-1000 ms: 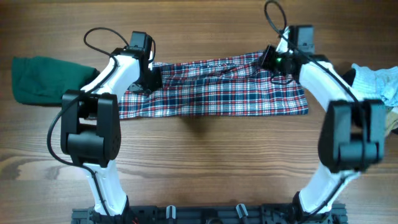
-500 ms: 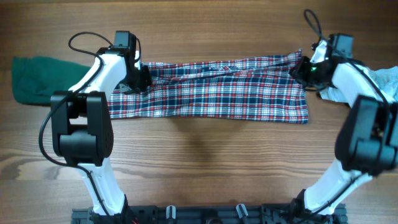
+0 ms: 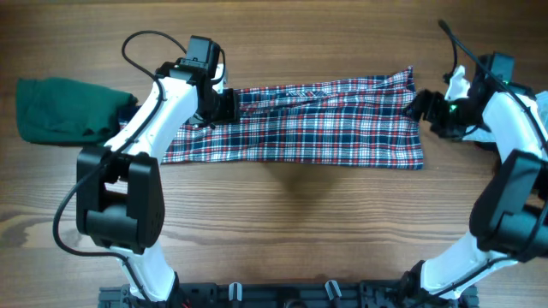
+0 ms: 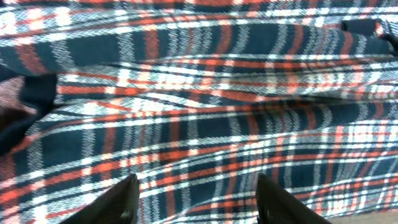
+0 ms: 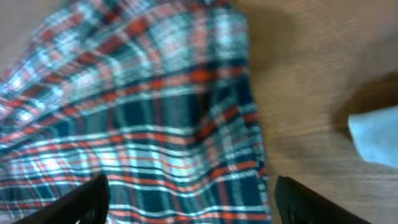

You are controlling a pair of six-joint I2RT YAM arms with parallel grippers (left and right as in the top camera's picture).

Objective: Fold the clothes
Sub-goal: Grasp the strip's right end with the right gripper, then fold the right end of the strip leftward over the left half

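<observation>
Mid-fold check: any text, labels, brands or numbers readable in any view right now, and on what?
No readable text in any view.
The plaid shirt shows only its check pattern, with no tag or print visible.
The green cloth, pale cloth and wooden table carry no markings.

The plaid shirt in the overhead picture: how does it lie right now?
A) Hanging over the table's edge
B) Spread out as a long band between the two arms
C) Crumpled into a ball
B: the plaid shirt lies flat on the wooden table as a long band, reaching from the left claw to the right claw.
</observation>
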